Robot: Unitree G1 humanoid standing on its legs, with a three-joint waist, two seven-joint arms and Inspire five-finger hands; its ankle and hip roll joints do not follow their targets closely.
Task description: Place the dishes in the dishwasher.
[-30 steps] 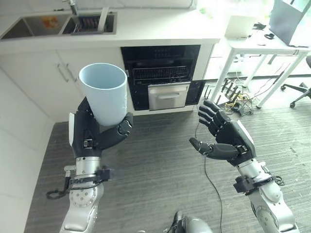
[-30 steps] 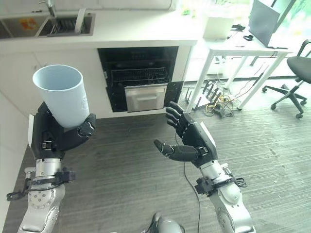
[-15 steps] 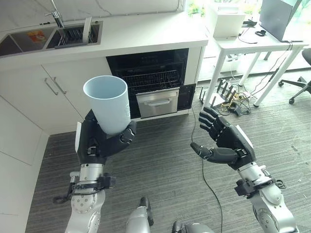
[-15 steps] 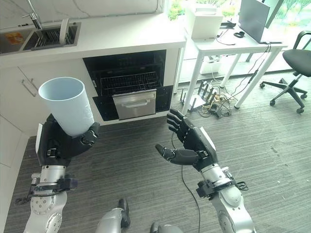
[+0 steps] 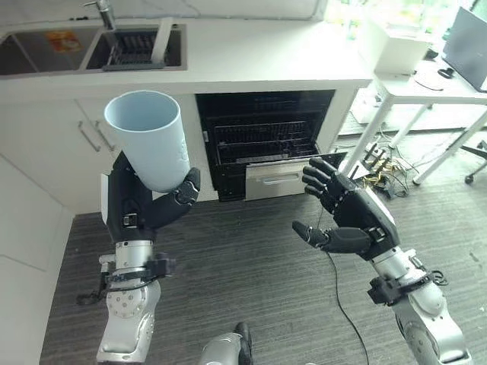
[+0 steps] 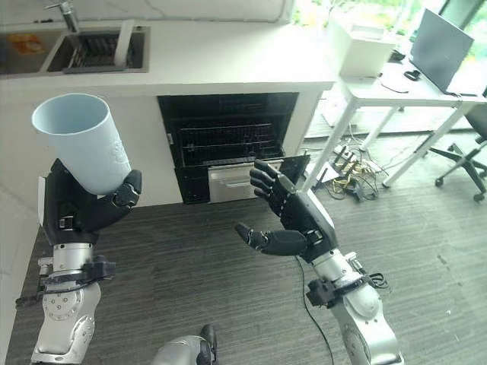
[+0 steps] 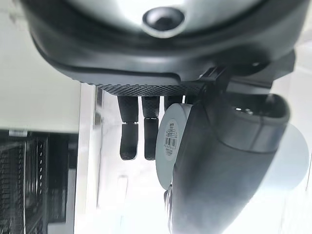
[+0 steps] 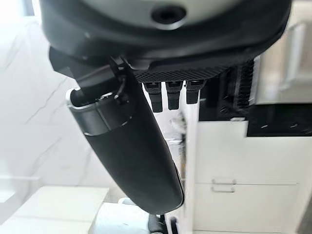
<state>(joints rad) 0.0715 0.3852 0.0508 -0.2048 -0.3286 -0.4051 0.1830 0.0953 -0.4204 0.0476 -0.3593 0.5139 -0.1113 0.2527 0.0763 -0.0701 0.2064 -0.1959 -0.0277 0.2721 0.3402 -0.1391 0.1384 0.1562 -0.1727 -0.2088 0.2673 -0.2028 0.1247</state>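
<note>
A pale blue cup (image 5: 147, 147) stands upright and raised in my left hand (image 5: 135, 209), whose fingers and thumb curl round its lower part; the cup's base (image 7: 168, 146) shows past the thumb in the left wrist view. The dishwasher (image 5: 262, 141) sits open under the white counter, its wire rack (image 5: 262, 141) showing inside and a steel drawer front (image 5: 285, 179) pulled out below. My right hand (image 5: 346, 220) hovers open in front of the dishwasher, fingers spread and holding nothing.
A sink (image 5: 137, 47) with a drying rack is set into the counter (image 5: 259, 57) above. White cupboards (image 5: 57, 144) stand to the left. A white desk (image 5: 426, 84) with a laptop and a tangle of cables (image 5: 377, 163) lies to the right. Grey floor (image 5: 251, 281) stretches ahead.
The camera view has shifted, so the dishwasher now sits nearer the middle and closer. Both hands keep the same pose, the cup still held in the left.
</note>
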